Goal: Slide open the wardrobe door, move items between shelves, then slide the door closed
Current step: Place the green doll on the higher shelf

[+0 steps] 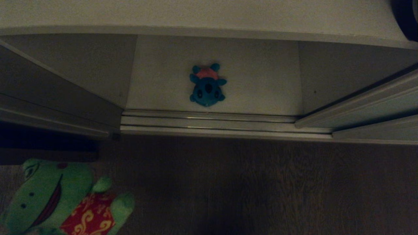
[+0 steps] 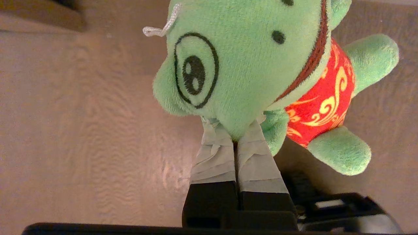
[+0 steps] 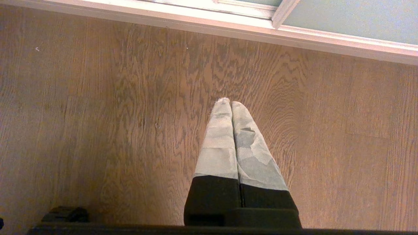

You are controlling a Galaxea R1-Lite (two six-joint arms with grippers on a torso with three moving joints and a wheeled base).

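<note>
Over on my left, low in the head view, the green plush toy (image 1: 62,199) hangs over the wooden floor (image 1: 261,186), face up with its wide red mouth and the red and gold patch on its belly. My left claw (image 2: 235,138) has it: in the left wrist view the two taped fingers (image 2: 217,153) are pinched tight together on a fold of green plush at the underside of the head, and the toy dangles beyond them with its limbs spread. Moving across to the middle, the wardrobe stands open, and the blue plush toy (image 1: 207,85) with its pink top lies alone on the lower shelf (image 1: 261,85), near the front edge, just behind the metal floor tracks (image 1: 209,122). Above it runs the front edge of the upper shelf (image 1: 196,16). To the right, the sliding wardrobe door (image 1: 375,107) sits pushed aside on its track. Further right, my right claw (image 3: 231,103) is clenched on nothing, taped tips touching, pointing down at bare floor near the door's pale frame.
</note>
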